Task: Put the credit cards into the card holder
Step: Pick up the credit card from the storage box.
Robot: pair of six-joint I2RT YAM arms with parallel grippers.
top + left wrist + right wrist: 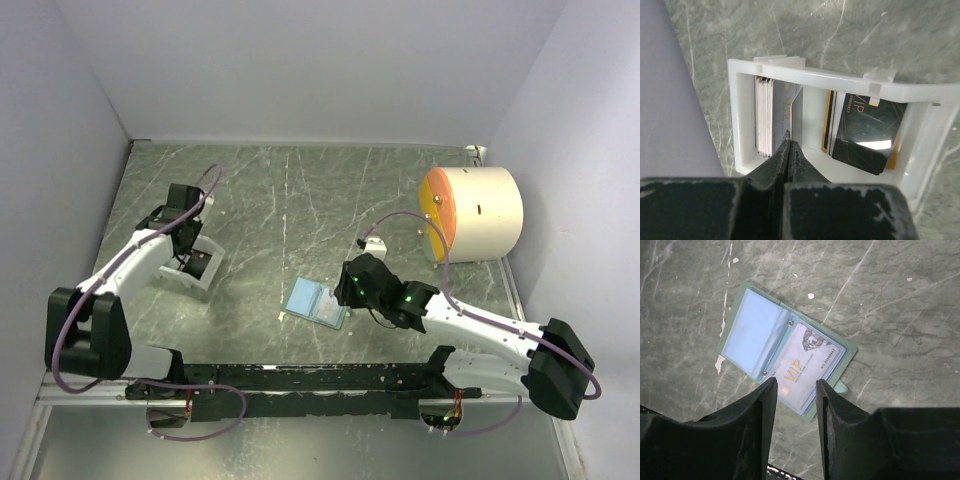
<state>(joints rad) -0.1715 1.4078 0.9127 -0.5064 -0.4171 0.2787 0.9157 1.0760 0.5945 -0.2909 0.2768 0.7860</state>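
Right wrist: card holder (754,329) holds a VIP card (809,364) (illegible overhead).

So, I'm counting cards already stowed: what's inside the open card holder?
The card holder lies open. One clear pocket shows a pale VIP card; the other looks empty. Anything behind that card is covered, and the right claw hides part of the holder's near edge.
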